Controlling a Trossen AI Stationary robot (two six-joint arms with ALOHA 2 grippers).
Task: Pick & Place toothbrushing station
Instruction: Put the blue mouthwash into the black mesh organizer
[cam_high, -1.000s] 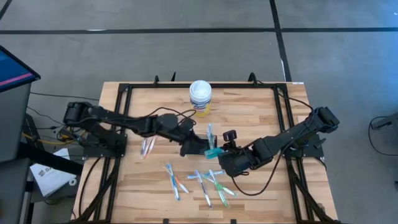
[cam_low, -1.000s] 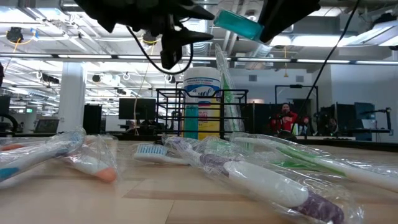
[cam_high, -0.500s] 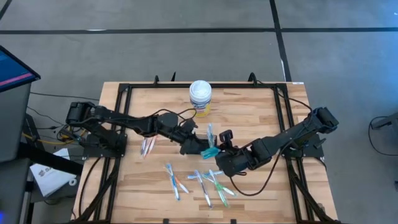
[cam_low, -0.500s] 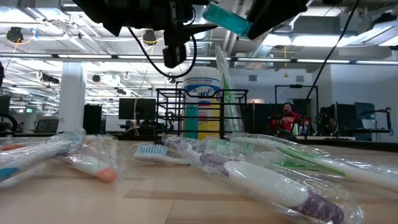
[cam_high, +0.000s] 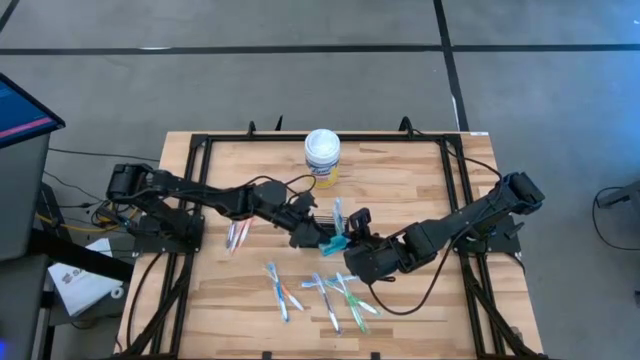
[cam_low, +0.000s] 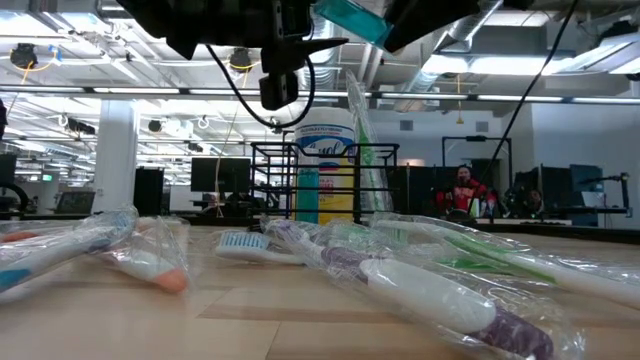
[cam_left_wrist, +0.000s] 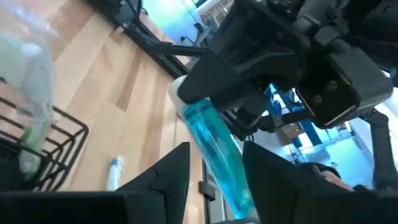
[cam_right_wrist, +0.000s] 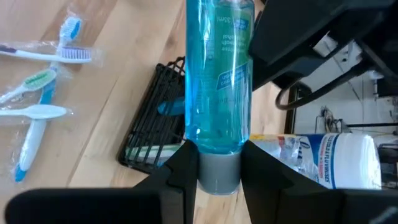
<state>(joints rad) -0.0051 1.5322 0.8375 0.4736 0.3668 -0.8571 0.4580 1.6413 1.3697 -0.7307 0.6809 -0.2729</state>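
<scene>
Above the middle of the wooden counter (cam_high: 400, 190), both tools meet over the small black wire-mesh rectangular holder (cam_high: 318, 228).

Right tool (cam_high: 345, 243) stays clamped on the grey cap end of a clear bottle of blue liquid (cam_right_wrist: 219, 81), which now sits slightly further toward the left arm than a second ago and higher in the low view. Left tool (cam_high: 318, 238) has its fingers (cam_left_wrist: 171, 171) parted on either side of the bottle's body; whether they touch it I cannot tell. The right wrist view shows some of the holder's contents, a blue item behind the mesh, with the white cylindrical canister with a yellow label (cam_right_wrist: 345, 160) beyond. Wrapped toothbrushes (cam_high: 325, 290) lie scattered on the counter's near side.
</scene>
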